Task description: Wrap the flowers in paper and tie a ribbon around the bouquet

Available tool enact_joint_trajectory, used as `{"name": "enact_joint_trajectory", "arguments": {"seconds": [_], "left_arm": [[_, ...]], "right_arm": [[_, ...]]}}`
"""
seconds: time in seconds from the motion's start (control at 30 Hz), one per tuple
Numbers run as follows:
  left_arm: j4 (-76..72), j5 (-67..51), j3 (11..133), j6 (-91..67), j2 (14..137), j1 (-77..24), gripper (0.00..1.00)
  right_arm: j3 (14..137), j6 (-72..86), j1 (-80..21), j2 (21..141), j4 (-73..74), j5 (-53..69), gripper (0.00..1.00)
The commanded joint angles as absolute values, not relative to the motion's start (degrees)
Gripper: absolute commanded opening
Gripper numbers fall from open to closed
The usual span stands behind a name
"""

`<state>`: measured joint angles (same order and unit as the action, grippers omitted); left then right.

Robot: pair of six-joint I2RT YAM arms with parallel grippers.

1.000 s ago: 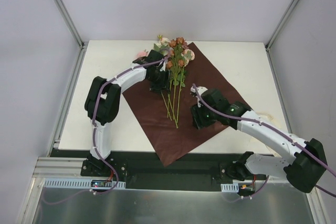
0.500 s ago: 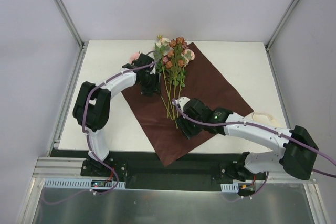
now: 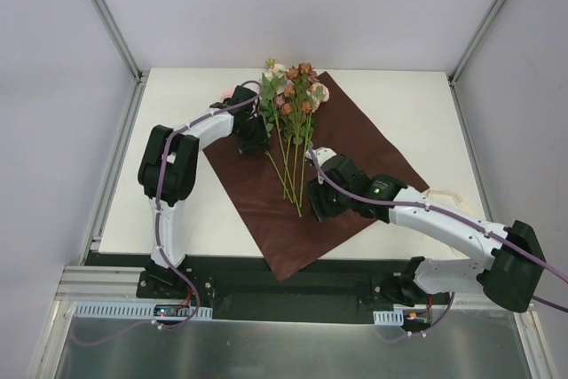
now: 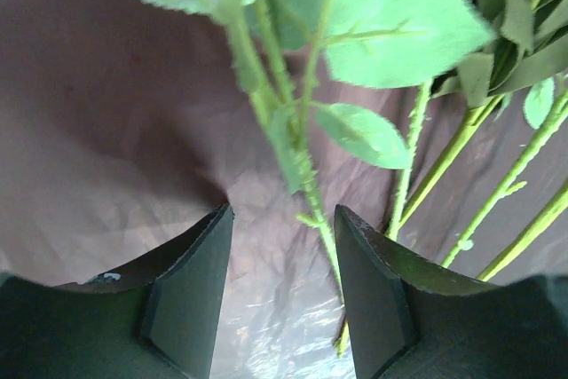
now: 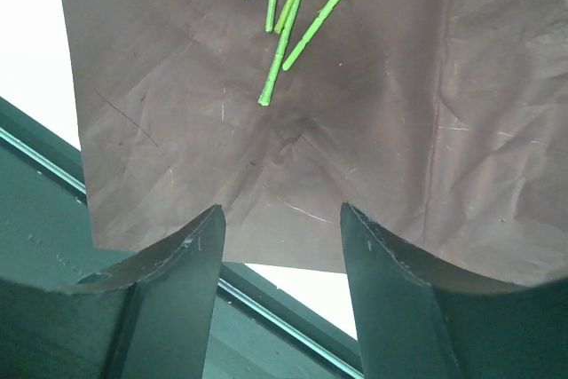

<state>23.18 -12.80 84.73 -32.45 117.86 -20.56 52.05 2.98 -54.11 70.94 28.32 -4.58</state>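
Flowers (image 3: 293, 104) lie on the dark red paper (image 3: 364, 144), blooms at its far corner. Left fingers (image 4: 191, 281) stand open, a leafy stem between them, ungripped. Right fingers (image 5: 169, 290) gape empty near the stem ends. Wrapping looks not yet begun, so the next move is to close the left fingers on the leafy stem.

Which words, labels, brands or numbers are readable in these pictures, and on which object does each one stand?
None: no text can be read in any view.
The paper, the flowers and the table carry no print.
Small coloured spots under the arm bases are too small to tell.
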Motion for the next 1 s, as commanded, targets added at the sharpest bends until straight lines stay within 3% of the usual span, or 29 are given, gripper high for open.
{"name": "enact_joint_trajectory", "arguments": {"seconds": [0.0,0.23,0.43,0.6,0.77,0.97], "left_arm": [[23.11,-9.93,88.32,-35.07,119.53,-22.67,0.49],[23.03,-6.95,88.51,-38.05,121.02,-23.55,0.33],[23.03,-3.00,87.89,-37.10,118.40,-23.64,0.01],[22.94,-1.66,84.65,-31.30,108.14,-23.82,0.00],[22.77,-10.53,82.27,-24.53,96.88,-27.14,0.00],[22.67,-19.93,88.39,-20.48,98.07,-34.09,0.00]], "right_arm": [[52.29,3.87,-53.09,67.24,29.97,-6.33,0.58],[51.51,2.90,-52.91,65.04,31.46,-7.38,0.57],[50.10,2.46,-52.56,61.44,32.25,-8.26,0.58],[48.87,1.93,-51.86,56.18,33.40,-9.49,0.59],[47.55,1.14,-46.42,52.21,34.71,-9.85,0.60],[48.25,0.62,-36.40,49.57,37.35,-6.94,0.60]]}}
